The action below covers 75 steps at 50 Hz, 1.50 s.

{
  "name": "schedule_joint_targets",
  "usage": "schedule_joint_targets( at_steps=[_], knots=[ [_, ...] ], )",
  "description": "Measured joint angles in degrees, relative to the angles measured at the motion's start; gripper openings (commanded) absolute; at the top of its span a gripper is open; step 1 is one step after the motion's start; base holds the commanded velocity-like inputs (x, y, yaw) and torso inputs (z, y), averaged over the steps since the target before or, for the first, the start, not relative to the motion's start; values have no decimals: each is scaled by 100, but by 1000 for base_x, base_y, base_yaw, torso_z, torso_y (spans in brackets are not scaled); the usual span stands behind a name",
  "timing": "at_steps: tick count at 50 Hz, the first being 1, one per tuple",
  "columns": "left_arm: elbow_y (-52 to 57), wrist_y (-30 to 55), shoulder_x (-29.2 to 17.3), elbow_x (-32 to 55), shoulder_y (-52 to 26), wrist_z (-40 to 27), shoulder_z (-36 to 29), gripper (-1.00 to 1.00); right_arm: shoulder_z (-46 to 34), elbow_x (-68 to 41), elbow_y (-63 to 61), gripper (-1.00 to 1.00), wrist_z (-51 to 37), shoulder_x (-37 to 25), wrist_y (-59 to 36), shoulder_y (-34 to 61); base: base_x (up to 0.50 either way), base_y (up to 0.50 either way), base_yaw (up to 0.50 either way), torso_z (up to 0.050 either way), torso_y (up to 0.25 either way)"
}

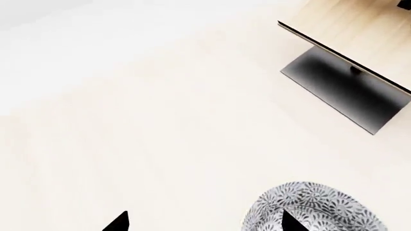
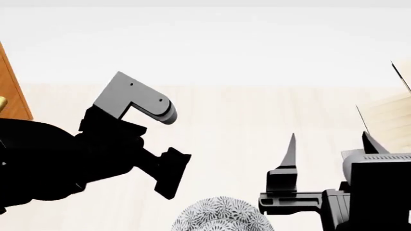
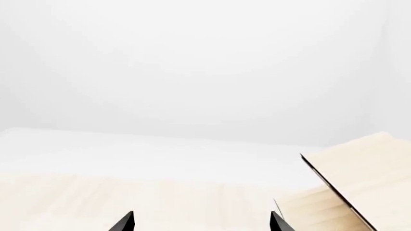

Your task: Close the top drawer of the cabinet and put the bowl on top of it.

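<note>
The bowl point(image 1: 314, 207), white with a dense grey floral pattern, stands on the pale wood surface and is cut by the head view's lower edge point(image 2: 222, 216). My left gripper point(image 1: 205, 222) is open above that surface. One of its fingertips point(image 1: 292, 222) overlaps the bowl's near side, and the other is well off to the side. My right gripper point(image 2: 330, 149) is open with nothing between its fingers point(image 3: 125, 222). Only an orange-brown strip of the cabinet point(image 2: 9, 86) shows at the head view's far left. The top drawer is out of view.
A pale wooden rack point(image 1: 359, 33) on a black base point(image 1: 347, 89) stands beyond the bowl, and also shows beside my right gripper point(image 3: 359, 178). My left arm point(image 2: 96, 149) fills the head view's left. A white wall rises behind the pale surface point(image 2: 224, 115).
</note>
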State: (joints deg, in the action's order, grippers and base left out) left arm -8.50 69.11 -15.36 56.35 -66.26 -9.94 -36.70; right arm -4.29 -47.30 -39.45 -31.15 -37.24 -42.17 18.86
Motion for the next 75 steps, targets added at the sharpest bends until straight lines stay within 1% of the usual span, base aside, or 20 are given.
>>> schedule_joint_targets(
  at_steps=[22,38,59,75],
  knots=[
    [-209,-247,-35,62,360,828,-457,100,-107,141,157,100,69,43,136,-58,0,0,0,0,0],
    [-302,-464,14,-92,513,1241,-869,100,-121,223,250,100,122,46,265,-162,0,0,0,0,0],
    [-398,-668,79,-329,710,1443,-1315,100,-88,187,229,100,120,7,297,-196,0,0,0,0,0],
    [-828,-844,221,-459,738,1516,-1428,100,-82,229,220,100,110,-24,350,-266,0,0,0,0,0]
  ],
)
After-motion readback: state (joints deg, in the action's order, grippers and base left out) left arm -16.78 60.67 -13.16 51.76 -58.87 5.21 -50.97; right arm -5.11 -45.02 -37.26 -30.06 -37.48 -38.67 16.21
